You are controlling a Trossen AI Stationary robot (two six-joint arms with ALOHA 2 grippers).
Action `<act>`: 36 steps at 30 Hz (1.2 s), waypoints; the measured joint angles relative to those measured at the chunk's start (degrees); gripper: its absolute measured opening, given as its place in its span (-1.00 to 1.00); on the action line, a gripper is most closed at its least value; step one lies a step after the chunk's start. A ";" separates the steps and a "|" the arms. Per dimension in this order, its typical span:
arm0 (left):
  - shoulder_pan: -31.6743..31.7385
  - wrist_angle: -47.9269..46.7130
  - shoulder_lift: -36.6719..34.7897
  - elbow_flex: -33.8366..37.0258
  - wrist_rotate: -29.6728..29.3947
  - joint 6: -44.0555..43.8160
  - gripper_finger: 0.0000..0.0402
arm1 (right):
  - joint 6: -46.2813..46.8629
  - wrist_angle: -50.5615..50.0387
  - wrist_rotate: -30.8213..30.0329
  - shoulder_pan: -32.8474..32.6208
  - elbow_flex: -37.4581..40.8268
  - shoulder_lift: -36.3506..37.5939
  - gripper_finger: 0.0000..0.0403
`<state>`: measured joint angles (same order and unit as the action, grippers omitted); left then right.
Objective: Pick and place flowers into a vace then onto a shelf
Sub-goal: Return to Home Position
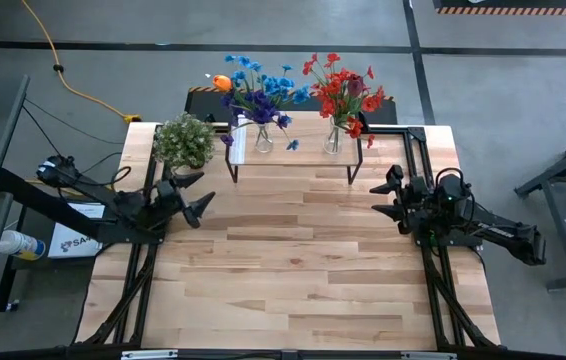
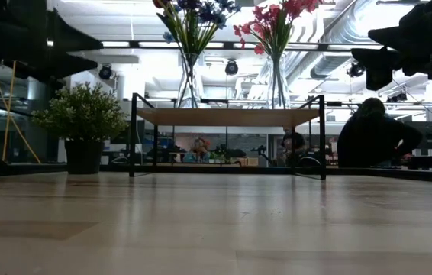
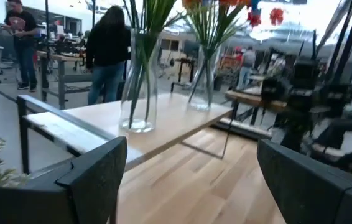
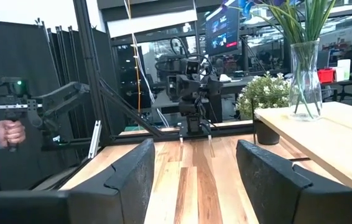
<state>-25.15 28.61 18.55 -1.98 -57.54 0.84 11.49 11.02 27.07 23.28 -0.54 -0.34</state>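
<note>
The flowers [image 1: 261,92] were up on the shelf [image 1: 293,155] at the far side of the tabletop [image 1: 293,280], split over two clear vases. Blue and purple ones plus one orange bloom [image 1: 222,83] were in the left vase [image 1: 263,138], and the red ones [image 1: 341,92] were in the right vase [image 1: 333,138]. Both vases stood upright, apart from each other.

My left claw [image 1: 201,195] hung near the left edge of the tabletop, close to the potted plant [image 1: 185,140] and well short of the shelf. The right claw [image 1: 381,195] was over by the right edge, also well clear of it. The left was spread wide and the right only partly open, with nothing in them.

From the low camera the blooms got cut off at the top of the shot and the arms were just dark shapes in the upper corners. I couldn't tell whether the vases had water in them.

There was a big open stretch of wood between the two claws and in front of the shelf. The plant sat just beside the shelf's left end.
</note>
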 joint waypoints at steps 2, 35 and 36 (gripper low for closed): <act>0.00 -4.08 -1.30 0.00 -0.42 -1.13 0.95 | -0.25 -0.04 0.00 -0.26 0.00 0.00 0.07; 0.02 -28.88 -16.69 -0.04 12.65 -7.73 0.95 | -12.94 -4.40 20.31 -0.91 0.04 -0.02 0.09; 0.02 -28.86 -16.98 -0.04 13.42 -7.24 0.95 | -13.02 -4.42 20.52 -0.91 0.04 -0.02 0.10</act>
<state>-25.12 -0.25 1.57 -2.02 -44.12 -6.40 -1.53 6.61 47.59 22.37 -0.49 -0.36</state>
